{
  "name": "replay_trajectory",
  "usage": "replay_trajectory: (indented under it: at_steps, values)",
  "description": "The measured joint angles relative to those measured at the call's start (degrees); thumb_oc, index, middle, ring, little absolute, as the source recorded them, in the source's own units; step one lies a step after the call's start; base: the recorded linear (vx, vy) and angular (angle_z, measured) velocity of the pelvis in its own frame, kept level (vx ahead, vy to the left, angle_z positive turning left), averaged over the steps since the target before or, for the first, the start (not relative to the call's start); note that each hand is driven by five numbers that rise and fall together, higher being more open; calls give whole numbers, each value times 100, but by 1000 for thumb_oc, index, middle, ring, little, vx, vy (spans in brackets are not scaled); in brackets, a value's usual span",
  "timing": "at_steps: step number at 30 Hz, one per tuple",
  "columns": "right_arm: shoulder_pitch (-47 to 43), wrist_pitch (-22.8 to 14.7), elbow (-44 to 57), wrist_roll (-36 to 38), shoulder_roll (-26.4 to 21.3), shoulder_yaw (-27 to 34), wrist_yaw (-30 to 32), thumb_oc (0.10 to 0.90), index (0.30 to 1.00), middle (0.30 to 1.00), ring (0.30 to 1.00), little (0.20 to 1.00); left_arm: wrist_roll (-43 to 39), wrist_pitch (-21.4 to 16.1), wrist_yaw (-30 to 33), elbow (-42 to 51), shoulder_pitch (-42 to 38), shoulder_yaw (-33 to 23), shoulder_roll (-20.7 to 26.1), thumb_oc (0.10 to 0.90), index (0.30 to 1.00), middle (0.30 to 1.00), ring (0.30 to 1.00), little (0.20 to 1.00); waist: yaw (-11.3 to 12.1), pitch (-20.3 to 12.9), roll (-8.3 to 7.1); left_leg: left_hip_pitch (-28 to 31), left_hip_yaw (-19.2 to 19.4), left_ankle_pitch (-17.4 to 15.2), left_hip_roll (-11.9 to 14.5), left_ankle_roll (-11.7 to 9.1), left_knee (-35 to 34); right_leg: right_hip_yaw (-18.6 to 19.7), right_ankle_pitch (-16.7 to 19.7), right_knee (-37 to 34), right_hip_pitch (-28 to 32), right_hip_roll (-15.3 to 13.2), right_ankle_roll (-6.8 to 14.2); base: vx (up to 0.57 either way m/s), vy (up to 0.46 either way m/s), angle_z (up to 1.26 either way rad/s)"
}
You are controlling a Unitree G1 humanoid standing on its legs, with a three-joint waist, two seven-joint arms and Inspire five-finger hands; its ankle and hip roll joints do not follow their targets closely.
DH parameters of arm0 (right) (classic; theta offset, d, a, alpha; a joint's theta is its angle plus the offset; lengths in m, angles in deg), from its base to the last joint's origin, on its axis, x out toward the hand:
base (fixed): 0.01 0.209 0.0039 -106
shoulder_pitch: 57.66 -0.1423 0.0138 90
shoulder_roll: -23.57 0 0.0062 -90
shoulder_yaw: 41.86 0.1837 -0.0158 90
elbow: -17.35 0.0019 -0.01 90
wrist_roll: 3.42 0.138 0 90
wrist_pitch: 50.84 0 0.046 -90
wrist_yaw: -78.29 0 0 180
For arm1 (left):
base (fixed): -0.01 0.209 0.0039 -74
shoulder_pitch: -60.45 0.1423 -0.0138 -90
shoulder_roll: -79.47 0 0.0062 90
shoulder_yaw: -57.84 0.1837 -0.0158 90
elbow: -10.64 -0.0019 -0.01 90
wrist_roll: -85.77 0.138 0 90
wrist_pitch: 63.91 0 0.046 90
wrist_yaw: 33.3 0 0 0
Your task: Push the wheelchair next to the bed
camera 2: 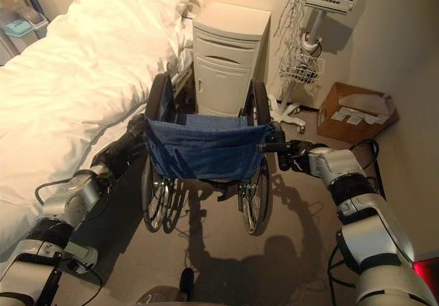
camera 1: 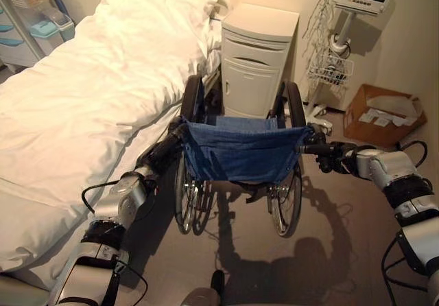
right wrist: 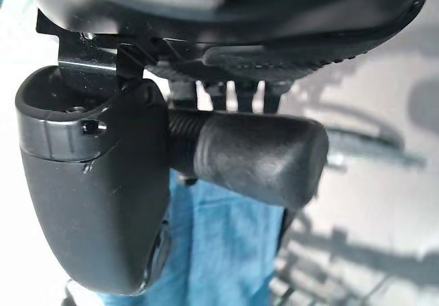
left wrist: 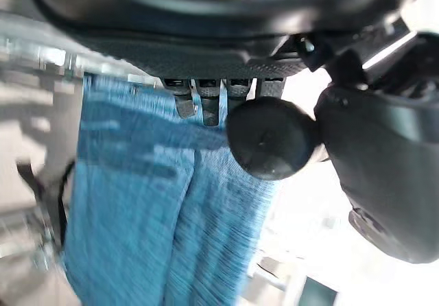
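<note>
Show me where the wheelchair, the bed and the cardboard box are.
wheelchair (camera 1: 240,151), left eye view, on its blue cloth back.
bed (camera 1: 82,100), left eye view, on the white cover.
cardboard box (camera 1: 357,124), left eye view, on its brown side.

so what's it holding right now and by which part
The wheelchair, by its right push handle: left hand open at the left handle, right hand round the right handle.

no readable text, labels or numbers on anything here.

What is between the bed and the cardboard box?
The wheelchair and a white cabinet stand between the bed and the box, in both eye views.
</note>
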Motion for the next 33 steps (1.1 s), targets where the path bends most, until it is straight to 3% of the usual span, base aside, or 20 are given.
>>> replay_trajectory:
  at_steps: [7,14,20,26,33]
  values:
    - [452,-510,58,1348,-181,442,-351,800,900,900,900,900,-1152,-9,-658,-426,145,-291,93,800,900,900,900,900,-87,166,9,36,117,-11,22,10,-3,42,1,-6,-18,-2,2,-8,-12,-7]
    - [748,-570,203,2154,-498,526,-834,800,900,900,900,900,-2169,91,-1140,-883,607,-639,127,800,900,900,900,900,-195,208,-60,3,199,-20,41,18,-4,66,9,3,-91,2,12,-10,-31,-5]
    - [1389,-575,179,2616,-543,1565,-1213,800,900,900,900,900,-2845,358,-1246,-1223,1107,-941,103,800,900,900,900,900,-255,299,-227,-9,307,-47,55,51,-6,81,55,2,-164,-3,12,-2,-44,-10]
    - [1696,-569,-221,3047,-1121,2636,-1618,800,900,900,900,900,-3491,450,-1625,-1412,1507,-1758,-339,800,900,900,900,900,-319,294,-246,15,405,-64,68,74,-5,110,79,-16,-181,2,6,1,-45,-9]
    - [2351,-238,-475,3036,-1143,3145,-2011,800,900,900,900,900,-3709,418,-2095,-1392,1656,-2068,-789,800,900,900,900,900,-351,274,-361,26,440,-63,85,73,-3,190,108,-74,-179,35,-15,-6,-49,-5]
